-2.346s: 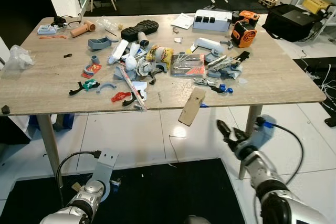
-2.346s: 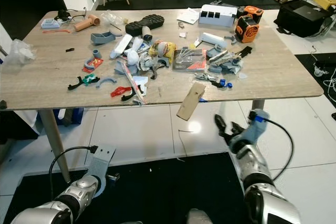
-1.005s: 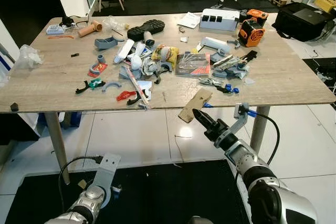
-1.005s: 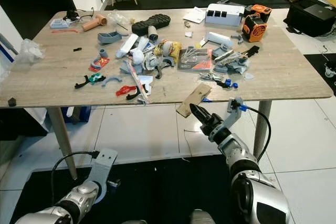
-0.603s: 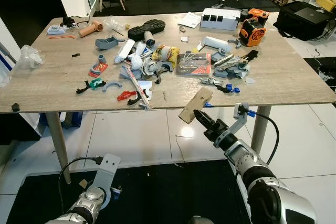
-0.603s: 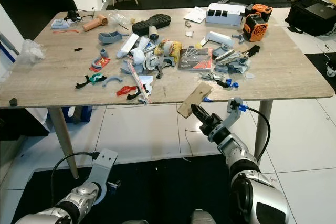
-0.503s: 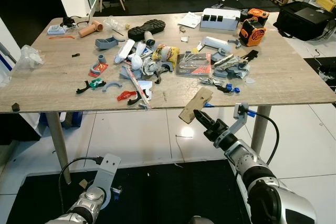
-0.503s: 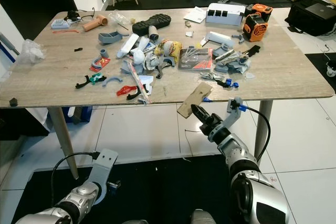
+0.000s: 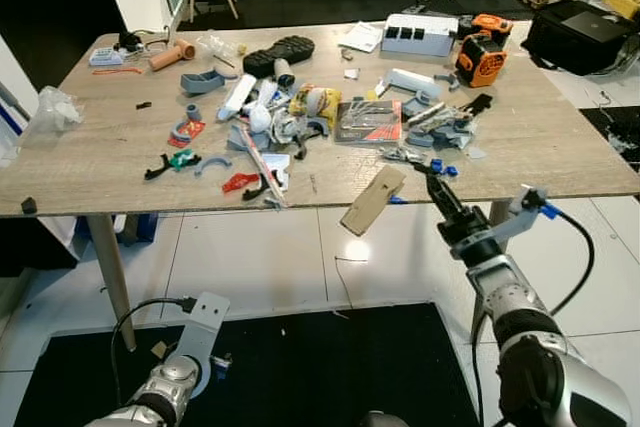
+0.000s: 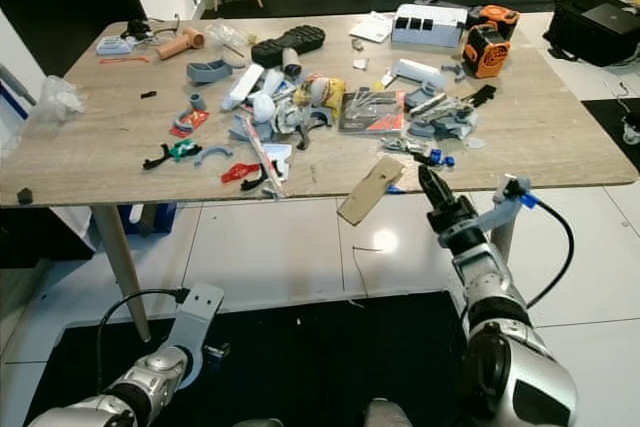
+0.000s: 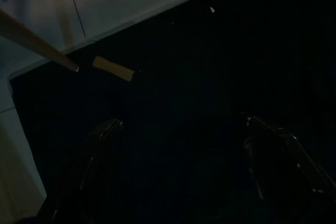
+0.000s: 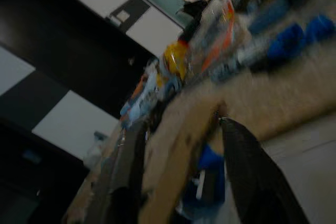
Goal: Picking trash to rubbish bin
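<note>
Right gripper (image 9: pixel 428 176), fingers parted and empty beside the cardboard strip (image 9: pixel 372 201) overhanging the table (image 9: pixel 560 152) edge, could nudge it off onto the floor.

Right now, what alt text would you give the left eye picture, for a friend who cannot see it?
A robot's right gripper reaches up to the front edge of a wooden table, beside a strip of cardboard that hangs over that edge. The table is littered with plastic scraps, wrappers and tools, and the left arm hangs low over a black mat.
</note>
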### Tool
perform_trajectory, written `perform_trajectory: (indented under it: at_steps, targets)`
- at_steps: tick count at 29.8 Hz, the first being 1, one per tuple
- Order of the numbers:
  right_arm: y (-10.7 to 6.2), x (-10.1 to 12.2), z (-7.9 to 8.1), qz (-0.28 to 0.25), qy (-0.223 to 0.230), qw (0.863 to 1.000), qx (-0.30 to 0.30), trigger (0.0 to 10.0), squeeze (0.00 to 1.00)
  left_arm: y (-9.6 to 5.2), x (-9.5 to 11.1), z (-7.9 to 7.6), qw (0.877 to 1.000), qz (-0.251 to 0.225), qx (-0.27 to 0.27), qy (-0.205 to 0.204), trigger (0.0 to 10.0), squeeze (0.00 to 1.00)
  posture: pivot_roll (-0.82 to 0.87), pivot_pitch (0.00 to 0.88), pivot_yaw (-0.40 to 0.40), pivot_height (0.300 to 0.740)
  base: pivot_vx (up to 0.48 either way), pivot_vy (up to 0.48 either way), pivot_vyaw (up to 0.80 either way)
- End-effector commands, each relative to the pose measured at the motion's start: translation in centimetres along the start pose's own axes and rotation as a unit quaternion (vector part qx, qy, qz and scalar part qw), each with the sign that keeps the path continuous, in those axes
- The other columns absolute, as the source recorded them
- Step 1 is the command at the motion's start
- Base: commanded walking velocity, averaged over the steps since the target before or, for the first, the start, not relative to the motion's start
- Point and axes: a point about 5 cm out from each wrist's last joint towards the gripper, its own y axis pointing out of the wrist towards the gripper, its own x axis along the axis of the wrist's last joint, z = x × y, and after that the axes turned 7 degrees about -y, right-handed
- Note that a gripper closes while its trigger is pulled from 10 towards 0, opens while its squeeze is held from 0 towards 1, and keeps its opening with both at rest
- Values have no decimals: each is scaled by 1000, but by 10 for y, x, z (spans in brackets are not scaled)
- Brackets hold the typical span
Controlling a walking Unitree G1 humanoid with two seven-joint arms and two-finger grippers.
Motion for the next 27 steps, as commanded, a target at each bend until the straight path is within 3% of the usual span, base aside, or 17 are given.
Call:
perform_trajectory:
  at_steps: [1, 6, 11, 12, 13, 14, 20, 27]
  targets:
    - [-1, -4, 2, 5, 6, 1000, 11, 10000, 1000, -1, -2, 6, 1000, 3, 6, 1, 10000, 0, 2, 1, 55, 740, 0, 0, 0]
    - [-13, -36, 5, 71, 14, 997, 21, 10000, 1000, -2, -3, 7, 1000, 5, 4, 4, 10000, 0, 5, 16, 64, 740, 0, 0, 0]
    - [-13, -43, 8, 78, 29, 996, 22, 10000, 1000, -2, -5, 8, 1000, 6, 4, 4, 10000, 0, 14, 25, 68, 740, 0, 0, 0]
    - [-6, -40, 13, 60, 52, 996, 44, 10000, 220, -2, -7, 9, 1000, 7, 5, 4, 10000, 0, 25, 35, 73, 740, 0, 0, 0]
    - [-6, -40, 13, 60, 52, 996, 44, 10000, 220, -2, -7, 9, 1000, 7, 5, 4, 10000, 0, 25, 35, 73, 740, 0, 0, 0]
    - [-3, -38, 16, 53, 61, 995, 55, 10000, 0, -3, -8, 9, 1000, 7, 5, 4, 10000, 0, 30, 40, 74, 740, 0, 0, 0]
    - [11, -38, 27, 46, 75, 993, 81, 10000, 0, -5, -18, 13, 1000, 11, 5, 5, 10000, 0, 69, 92, 92, 740, 0, 0, 0]
    - [14, -45, 31, 48, 84, 992, 76, 10000, 0, -10, -34, 18, 1000, 16, 5, 6, 10000, 0, 116, 155, 110, 740, 0, 0, 0]
